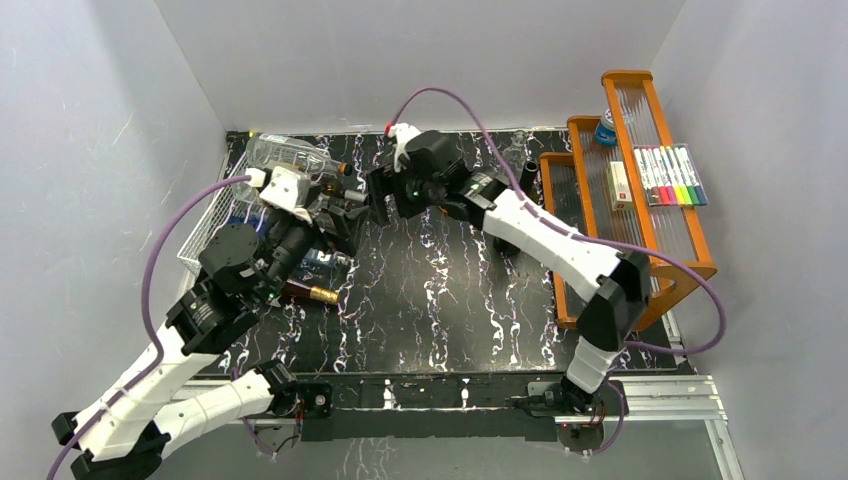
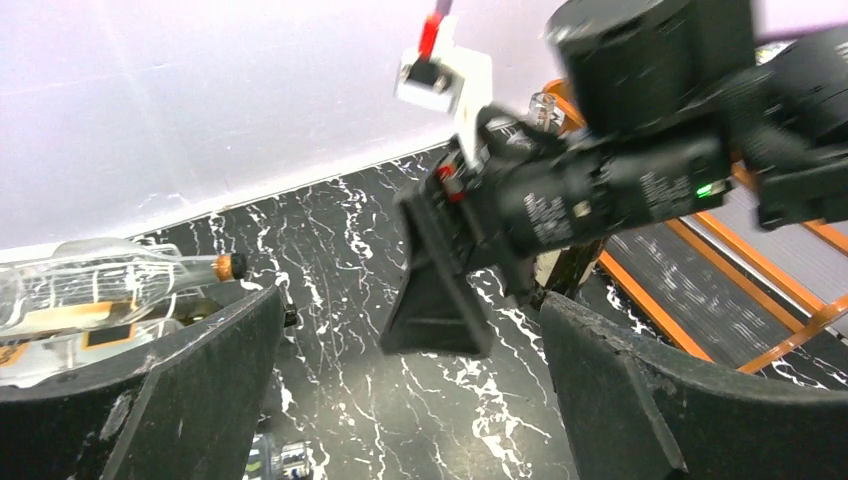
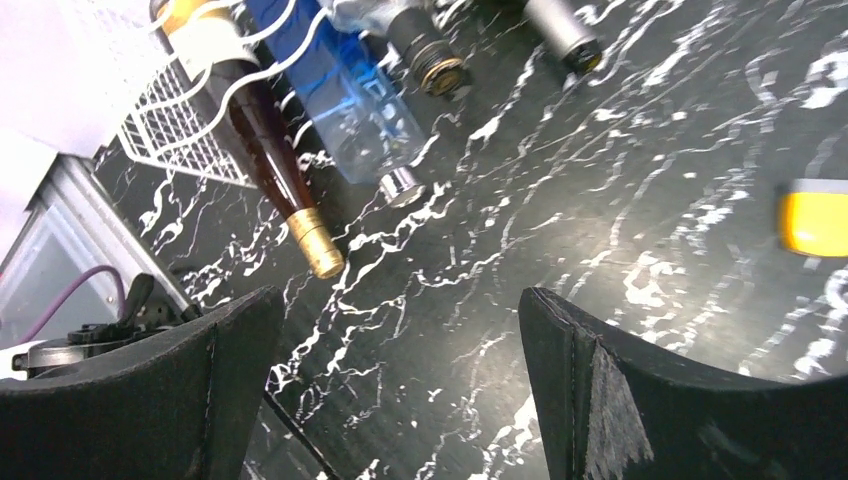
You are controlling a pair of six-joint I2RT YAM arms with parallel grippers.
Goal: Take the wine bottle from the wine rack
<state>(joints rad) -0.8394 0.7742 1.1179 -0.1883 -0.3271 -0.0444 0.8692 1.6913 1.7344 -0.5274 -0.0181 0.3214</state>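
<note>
Right now the left gripper (image 2: 410, 400) and right gripper (image 3: 400, 390) both hang spread and empty, nose to nose near the far edge. The wine bottle (image 3: 268, 150), brown with gold foil, lies in the white rack (image 1: 205, 228) by the left edge, neck poking out.

The right gripper (image 1: 371, 204) blocks the left gripper (image 1: 345, 228) beside the wine rack (image 1: 205, 228); the near table (image 1: 450, 295) lies free.

Black marbled table (image 1: 440, 300), white wine rack (image 1: 203, 232) left, orange shelf (image 1: 640, 215) right
</note>
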